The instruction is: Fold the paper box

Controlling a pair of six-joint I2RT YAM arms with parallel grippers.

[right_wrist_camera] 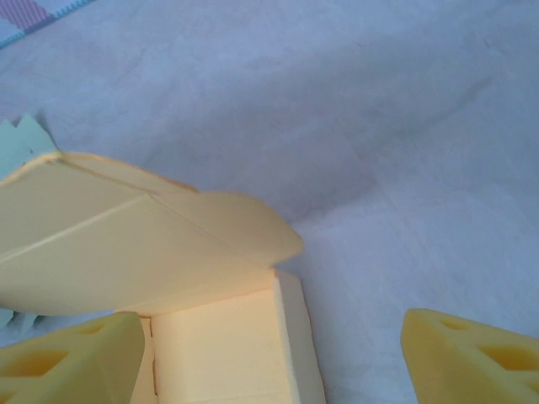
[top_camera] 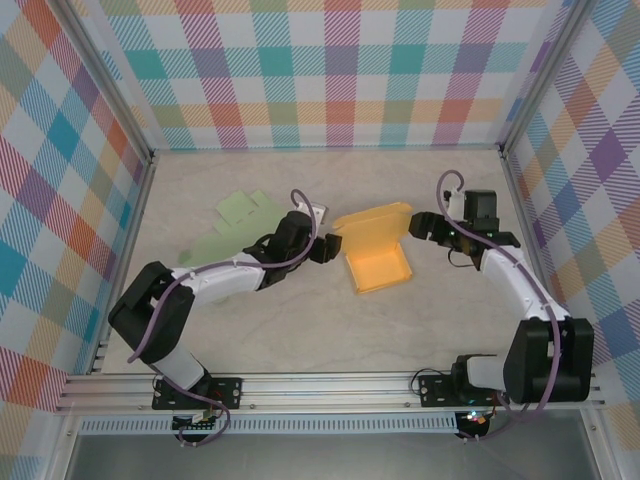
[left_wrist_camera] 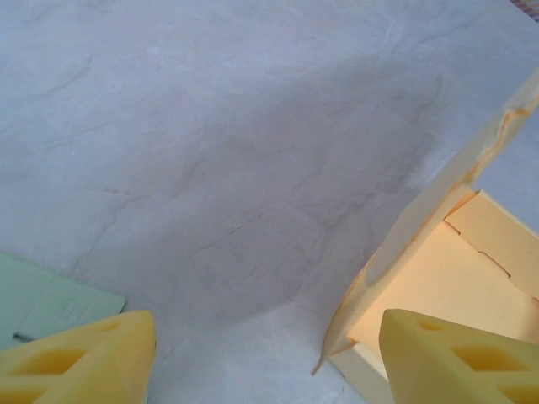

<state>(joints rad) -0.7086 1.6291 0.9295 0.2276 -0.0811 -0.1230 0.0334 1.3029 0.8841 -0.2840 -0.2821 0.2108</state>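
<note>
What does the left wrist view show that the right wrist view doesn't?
Left wrist: the open left gripper and the upright side wall of the yellow box. Right wrist: the open right gripper, the box's raised lid flap and a strip of plaid wall. Both: the yellow box, a bit of the green sheet and the marble table.

Green sheet (top_camera: 240,210) partly under the left arm (top_camera: 215,280) — yellow box (left_wrist_camera: 438,278) cropped by both wrist views' edges.
</note>
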